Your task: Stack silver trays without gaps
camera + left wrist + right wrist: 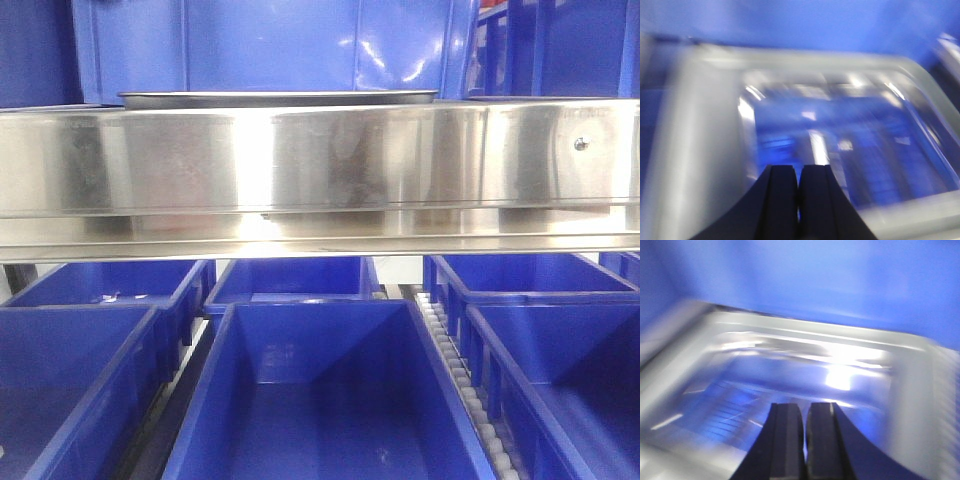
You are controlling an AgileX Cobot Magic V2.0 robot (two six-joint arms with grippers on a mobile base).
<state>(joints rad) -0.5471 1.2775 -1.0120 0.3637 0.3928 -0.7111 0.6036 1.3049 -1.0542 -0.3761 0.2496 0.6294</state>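
— Trays first: where are they?
— One silver tray [278,98] rests on the shelf rail [320,170], above the blue bins [310,400].
— End effectors?
— Left end effector [799,182] and right end effector [805,420] each hover over a blurred tray basin, jaws clenched, grasping nothing.
— Step?
— Probably approaching; next they must release and take a rim.

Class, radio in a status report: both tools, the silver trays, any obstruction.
Left tool shut, empty, above a silver tray. Right tool shut, empty, above a tray. Both wrist views blurred. Shelf rail hides part of the front view.
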